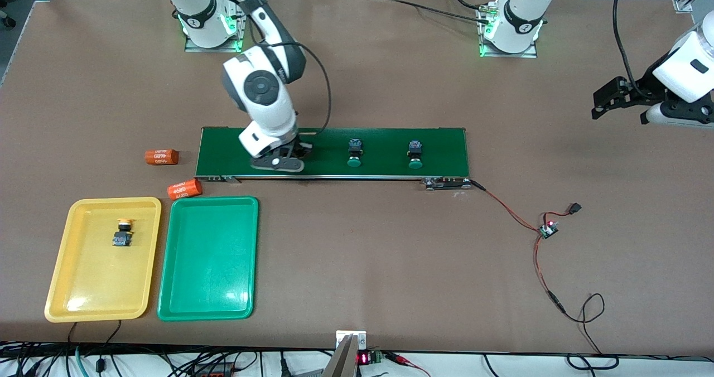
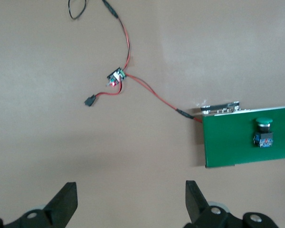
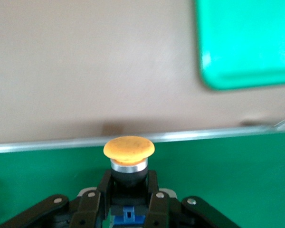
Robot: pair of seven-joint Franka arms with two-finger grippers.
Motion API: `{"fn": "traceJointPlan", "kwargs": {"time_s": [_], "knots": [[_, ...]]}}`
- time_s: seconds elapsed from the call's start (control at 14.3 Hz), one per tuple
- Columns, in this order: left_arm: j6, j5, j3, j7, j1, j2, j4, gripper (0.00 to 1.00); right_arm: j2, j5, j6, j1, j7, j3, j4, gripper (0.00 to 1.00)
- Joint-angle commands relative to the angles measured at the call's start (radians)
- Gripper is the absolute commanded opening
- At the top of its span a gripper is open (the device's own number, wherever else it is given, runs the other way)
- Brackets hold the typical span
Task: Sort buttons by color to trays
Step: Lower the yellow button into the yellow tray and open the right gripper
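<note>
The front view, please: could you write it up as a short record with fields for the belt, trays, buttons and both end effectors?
belt: dark green conveyor, two green buttons lying on it
yellow tray: one yellow button inside
green tray: no buttons, beside the yellow tray
right end effector: raised above the belt, shut on a second yellow button
left end effector: open, waiting over bare table
extras: two orange cylinders near the trays

Legible marking: "4680" printed on each of two orange cylinders (image 1: 161, 157) (image 1: 184, 189) lying on the counter (image 1: 357, 254) (one reads inverted). No other text readable.
</note>
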Motion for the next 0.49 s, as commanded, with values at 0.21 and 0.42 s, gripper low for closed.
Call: {"fn": "traceJointPlan", "kwargs": {"time_s": [0.21, 0.42], "knots": [[-0.033, 0.041, -0.014, -0.002, -0.007, -0.002, 0.028, 1.00, -0.001, 0.051, -0.173, -0.177, -0.321, -0.074, 0.221, 0.17], [-0.062, 0.040, -0.015, -0.002, -0.010, 0.002, 0.041, 1.00, 0.028, 0.051, -0.170, -0.341, -0.551, -0.074, 0.221, 0.17]]}}
